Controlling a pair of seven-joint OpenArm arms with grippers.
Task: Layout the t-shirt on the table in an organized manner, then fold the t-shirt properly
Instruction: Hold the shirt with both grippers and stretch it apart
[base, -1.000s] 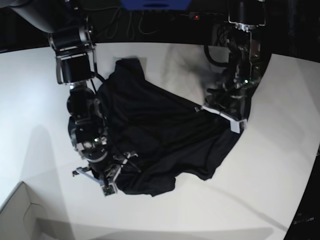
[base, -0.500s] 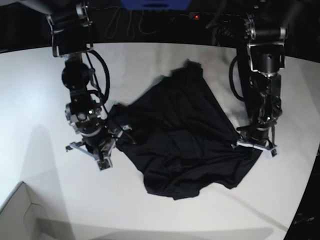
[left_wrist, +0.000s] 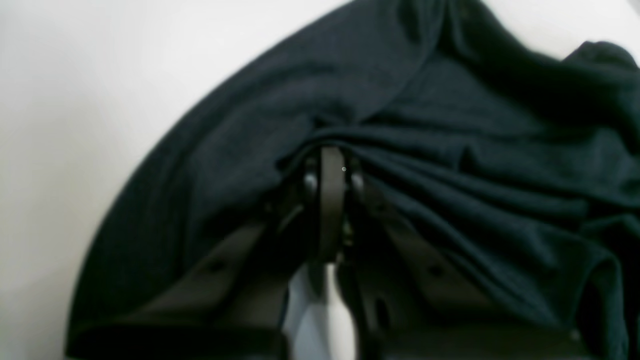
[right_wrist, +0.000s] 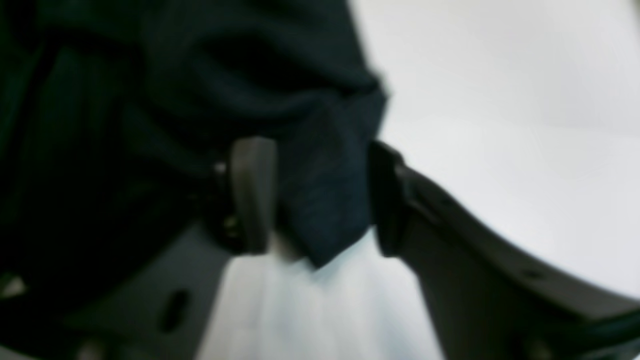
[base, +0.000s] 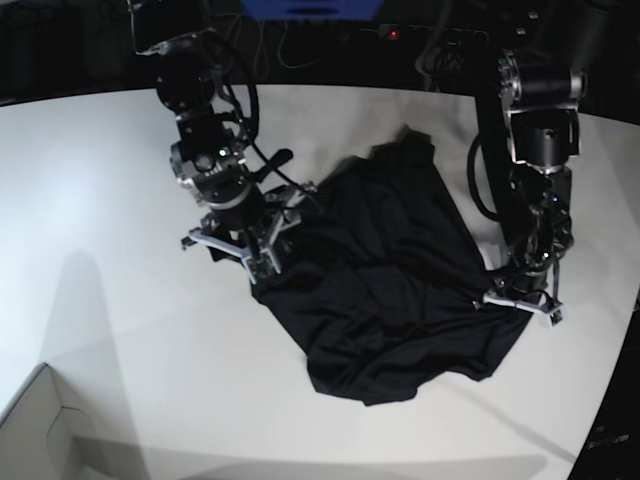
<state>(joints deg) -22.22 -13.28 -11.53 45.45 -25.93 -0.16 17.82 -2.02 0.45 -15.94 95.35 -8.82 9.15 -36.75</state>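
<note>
The black t-shirt (base: 380, 290) lies crumpled on the white table (base: 90, 200), spread from the centre toward the right. My left gripper (base: 518, 302) is at the shirt's right edge, shut on a bunched fold. In the left wrist view its fingers (left_wrist: 330, 200) are pressed together, with the fabric (left_wrist: 450, 150) gathered around them. My right gripper (base: 232, 255) is at the shirt's left edge. In the blurred right wrist view the right gripper (right_wrist: 317, 150) has its jaws apart, with a loose corner of the cloth (right_wrist: 320, 210) hanging between the fingers.
A white box corner (base: 35, 425) sits at the near left. The table's curved edge (base: 600, 380) runs close to my left gripper on the right. Cables and a blue object (base: 310, 8) lie beyond the far edge.
My right arm has swung from the near left toward the back and centre, and its jaws have opened. The shirt has shifted right. My left gripper has settled lower right, still shut.
</note>
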